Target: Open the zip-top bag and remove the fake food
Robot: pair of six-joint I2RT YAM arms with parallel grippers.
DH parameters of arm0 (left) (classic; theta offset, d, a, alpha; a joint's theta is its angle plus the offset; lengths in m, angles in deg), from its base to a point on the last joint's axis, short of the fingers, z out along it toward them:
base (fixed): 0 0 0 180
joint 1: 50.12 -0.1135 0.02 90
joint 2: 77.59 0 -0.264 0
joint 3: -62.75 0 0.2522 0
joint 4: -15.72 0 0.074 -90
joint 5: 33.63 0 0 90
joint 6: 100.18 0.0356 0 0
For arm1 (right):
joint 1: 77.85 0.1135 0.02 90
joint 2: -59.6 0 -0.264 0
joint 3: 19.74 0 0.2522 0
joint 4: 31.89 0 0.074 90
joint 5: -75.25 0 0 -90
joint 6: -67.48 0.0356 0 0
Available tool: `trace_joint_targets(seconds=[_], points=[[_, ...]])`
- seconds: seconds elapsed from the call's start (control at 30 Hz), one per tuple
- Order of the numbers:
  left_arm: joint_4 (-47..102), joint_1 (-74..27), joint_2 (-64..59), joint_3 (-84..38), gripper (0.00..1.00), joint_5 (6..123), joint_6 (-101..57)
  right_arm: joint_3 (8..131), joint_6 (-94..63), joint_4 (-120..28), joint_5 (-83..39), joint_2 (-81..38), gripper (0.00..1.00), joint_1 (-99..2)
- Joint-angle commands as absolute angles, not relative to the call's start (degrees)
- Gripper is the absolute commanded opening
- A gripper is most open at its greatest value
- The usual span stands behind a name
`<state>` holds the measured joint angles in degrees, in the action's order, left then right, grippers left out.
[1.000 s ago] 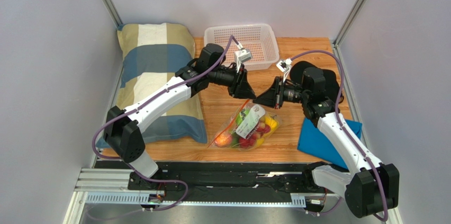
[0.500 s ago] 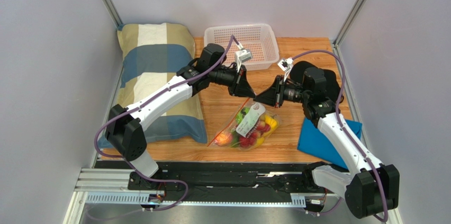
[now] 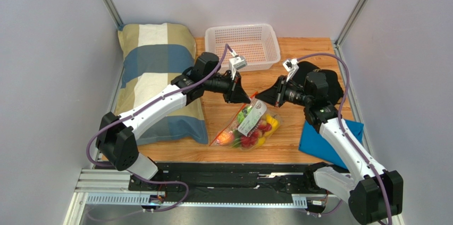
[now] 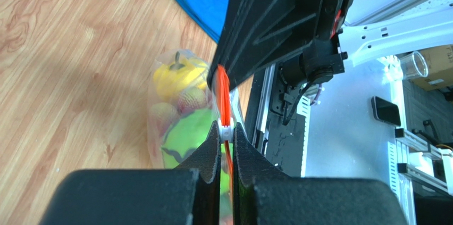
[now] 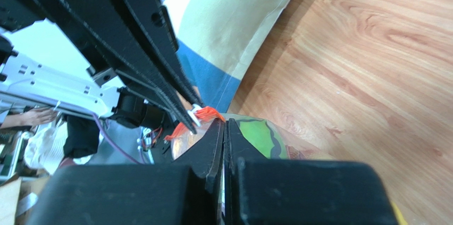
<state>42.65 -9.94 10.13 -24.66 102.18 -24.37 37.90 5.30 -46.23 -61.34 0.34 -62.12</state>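
The zip-top bag (image 3: 249, 125) lies mid-table, its red-orange zip strip (image 3: 229, 124) along its left edge. Inside is the fake food (image 3: 250, 134): green, yellow and red pieces. My left gripper (image 3: 245, 100) is at the bag's far corner. In the left wrist view it (image 4: 227, 129) is shut on the white zip slider, with the zip strip (image 4: 223, 89) running ahead and the yellow fruit (image 4: 178, 73) behind the plastic. My right gripper (image 3: 258, 98) meets it from the right. In the right wrist view it (image 5: 224, 124) is shut on the bag's edge beside the slider (image 5: 198, 112).
A white perforated basket (image 3: 243, 44) stands at the back. A striped pillow (image 3: 154, 76) lies on the left. A blue cloth (image 3: 324, 142) lies at the right front, and a black object (image 3: 330, 84) sits behind the right arm.
My left gripper has swung down and nearer, to the bag's far corner. My right gripper has barely moved. The bag stays in place.
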Motion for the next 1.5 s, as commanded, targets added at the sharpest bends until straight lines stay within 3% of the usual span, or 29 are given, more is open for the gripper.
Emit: trace_joint_targets(seconds=[0.0,0.3,0.67,0.7,0.73,0.77,0.8,0.87,0.9,0.93,1.0,1.07,1.23,1.47], points=[[47.13,-9.78,5.22,-21.16,0.0,103.13,-25.2,39.29,5.35,-42.12,-52.82,1.94,0.0,-64.3],[52.68,-9.69,-13.85,-3.58,0.0,97.42,-30.02,51.84,-1.51,-53.01,-52.46,-7.97,0.0,-67.04],[56.11,-5.83,-18.55,-5.58,0.0,95.22,-37.6,67.49,-1.87,-68.31,-43.06,-21.95,0.0,-59.48],[56.2,-5.65,-17.49,-6.11,0.0,93.57,-36.82,69.15,-0.99,-73.28,-38.96,-23.01,0.02,-58.78],[56.11,-5.65,-16.26,-6.64,0.0,92.42,-36.63,74.65,0.76,-77.86,-35.88,-24.06,0.11,-57.82],[55.59,-5.56,-13.46,-8.12,0.0,91.54,-36.55,77.75,4.6,-83.47,-33.06,-27.03,0.26,-57.46],[55.15,-5.48,-11.95,-9.01,0.0,90.49,-36.63,81.53,6.64,-96.32,-29.64,-28.54,0.3,-57.46],[52.26,-5.13,-8.09,-11.11,0.0,89.69,-37.5,90.06,8.42,-109.57,-28.03,-31.44,0.45,-57.46],[51.2,-4.69,-7.11,-11.47,0.0,89.77,-38.03,90.87,9.03,-117.03,-27.24,-31.37,0.48,-57.46],[49.01,-4.42,-6.23,-11.91,0.0,89.77,-38.56,88.62,9.91,-118.58,-27.23,-29.8,0.52,-57.46],[47.68,-3.46,-4.3,-12.79,0.0,90.21,-39.27,84.92,13.32,-117.81,-27.75,-22.89,0.72,-57.54],[47.41,-3.02,-3.24,-13.67,0.0,90.39,-39.36,79.66,15.36,-116.32,-28.54,-18.38,0.85,-57.37],[47.58,-2.93,-3.67,-13.94,0.0,90.91,-38.83,69.45,17.47,-104.47,-35.92,-10.64,0.78,-55.09],[48.12,-2.75,-4.03,-13.85,0.0,91.62,-38.74,67.77,16.25,-94.43,-35.85,-15.18,0.77,-50.86]])
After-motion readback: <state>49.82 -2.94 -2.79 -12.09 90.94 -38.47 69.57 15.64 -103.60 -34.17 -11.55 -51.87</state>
